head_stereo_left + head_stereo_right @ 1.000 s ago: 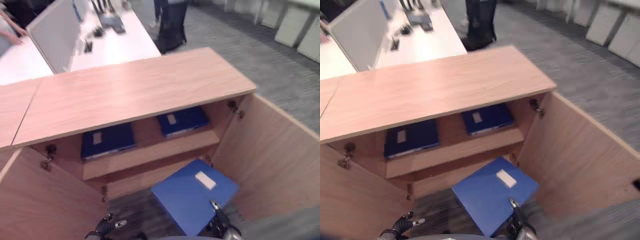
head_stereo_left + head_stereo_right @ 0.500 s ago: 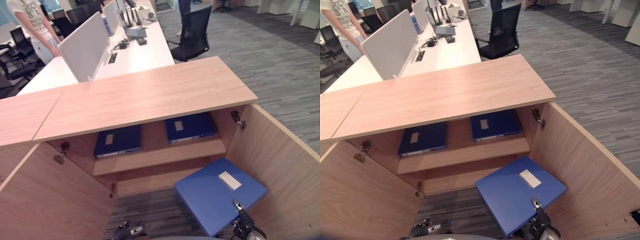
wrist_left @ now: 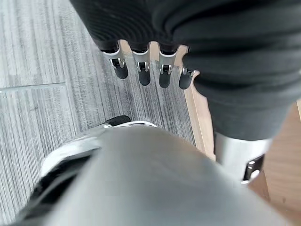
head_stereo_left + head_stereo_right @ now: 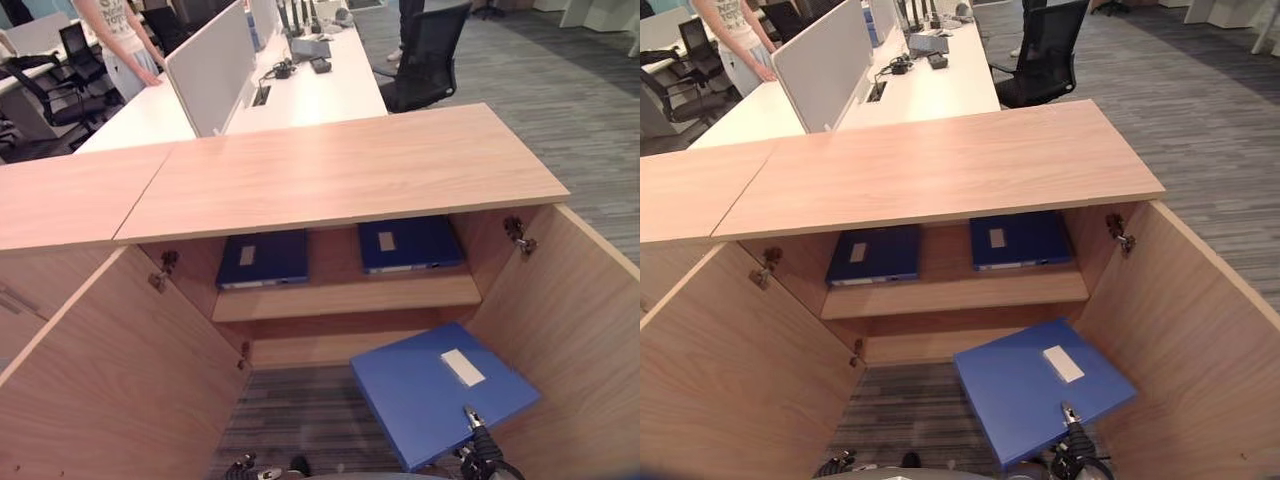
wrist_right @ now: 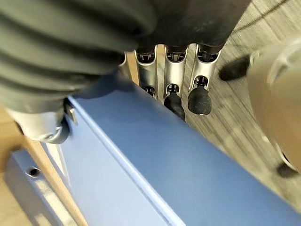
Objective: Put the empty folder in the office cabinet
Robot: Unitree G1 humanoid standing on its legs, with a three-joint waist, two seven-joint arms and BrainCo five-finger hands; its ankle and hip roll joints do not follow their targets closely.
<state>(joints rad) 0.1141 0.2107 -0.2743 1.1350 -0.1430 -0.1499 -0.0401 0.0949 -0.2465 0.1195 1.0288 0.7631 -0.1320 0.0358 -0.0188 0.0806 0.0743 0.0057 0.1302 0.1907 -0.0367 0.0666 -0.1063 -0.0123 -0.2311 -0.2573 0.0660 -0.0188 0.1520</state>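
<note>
Gripping blue folder (image 4: 430,390) w/ right hand (image 5: 176,89) before open cabinet (image 4: 330,180).

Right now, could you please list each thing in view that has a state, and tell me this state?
office cabinet: both doors open.
left door: swung wide open.
right door: swung wide open.
blue folder: closed, tilted, held outside the cabinet.
two dark blue folders: lying flat on the shelf.
right hand: fingers gripping the blue folder's edge.
left hand: open, holding nothing.
</note>
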